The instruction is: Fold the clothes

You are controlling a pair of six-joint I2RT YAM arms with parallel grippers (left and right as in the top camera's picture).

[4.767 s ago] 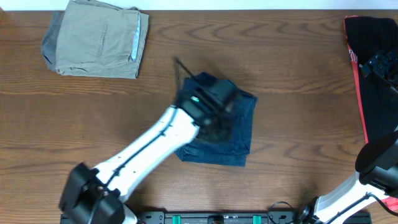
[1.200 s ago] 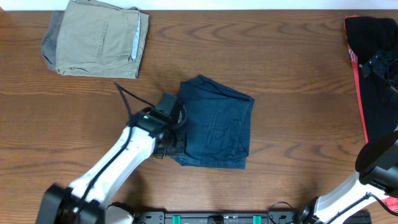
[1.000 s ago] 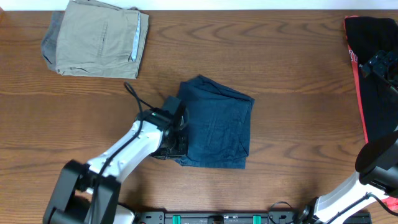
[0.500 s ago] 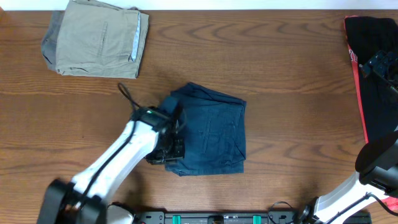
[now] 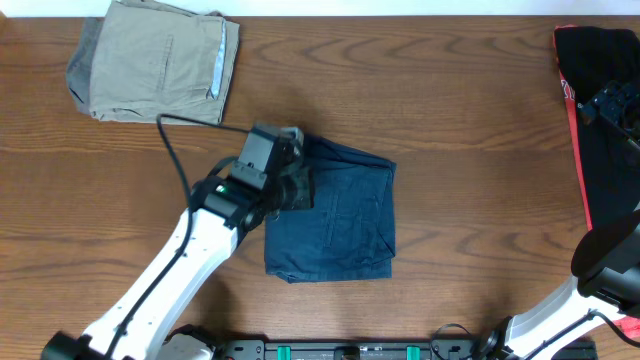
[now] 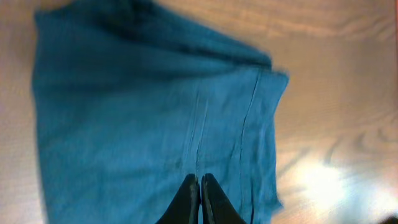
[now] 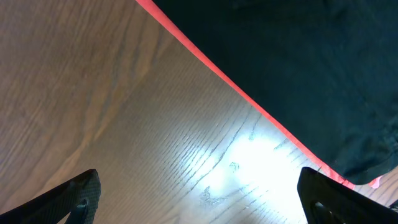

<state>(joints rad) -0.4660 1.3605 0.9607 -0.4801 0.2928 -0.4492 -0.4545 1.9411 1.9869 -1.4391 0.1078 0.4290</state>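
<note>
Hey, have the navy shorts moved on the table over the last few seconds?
Yes. The navy shorts have slid left, toward the tan shorts, and slightly toward the near table edge.

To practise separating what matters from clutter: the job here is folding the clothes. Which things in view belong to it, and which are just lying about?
Part of the job:
- navy shorts, folded, mid-table
- left tool, shut, over the shorts

Just lying about:
- tan shorts, folded, far left corner
- black garment with a red stripe, right edge

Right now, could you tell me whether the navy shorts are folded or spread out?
Folded: the navy shorts lie as a compact rectangle with stacked layers.
</note>
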